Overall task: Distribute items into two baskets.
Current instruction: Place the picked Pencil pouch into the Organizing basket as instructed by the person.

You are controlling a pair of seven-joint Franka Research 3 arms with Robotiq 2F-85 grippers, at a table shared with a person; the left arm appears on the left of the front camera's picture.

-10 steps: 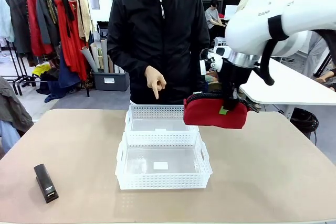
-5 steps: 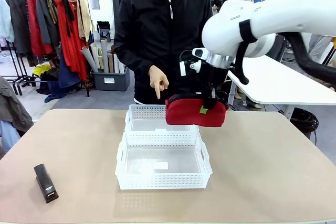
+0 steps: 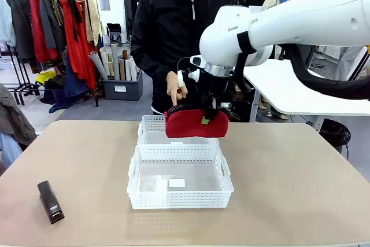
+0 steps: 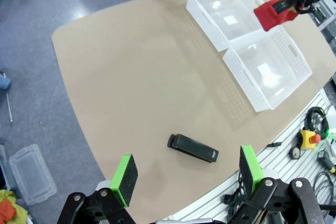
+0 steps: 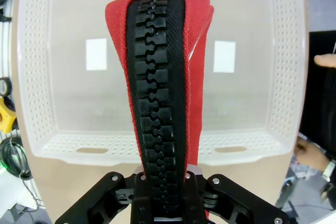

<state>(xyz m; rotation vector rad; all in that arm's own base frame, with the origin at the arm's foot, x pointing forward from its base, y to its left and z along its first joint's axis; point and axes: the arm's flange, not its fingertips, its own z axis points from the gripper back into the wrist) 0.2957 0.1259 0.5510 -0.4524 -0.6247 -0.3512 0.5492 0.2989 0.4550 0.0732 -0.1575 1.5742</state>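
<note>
Leftward we have carried the red soft fabric pouch [image 3: 193, 124] with its black zipper; it now hangs above the far white perforated plastic basket [image 3: 151, 124].
Our left gripper [image 4: 187, 174] hovers with jaws wide apart and nothing between them, short of the small black elongated stapler [image 3: 50, 201] near the table's [image 3: 300, 189] front left corner. Mid-table, the near white perforated plastic basket [image 3: 179, 199] touches the far one. A person's hand [image 3: 175, 88] points down beside the pouch, which our right gripper [image 3: 211, 108] clamps by its top.

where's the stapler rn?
Front view: the stapler lies on the table near the front-left edge, robot's left side, well apart from the near basket. In the left wrist view it sits ahead of the open left gripper.
</note>
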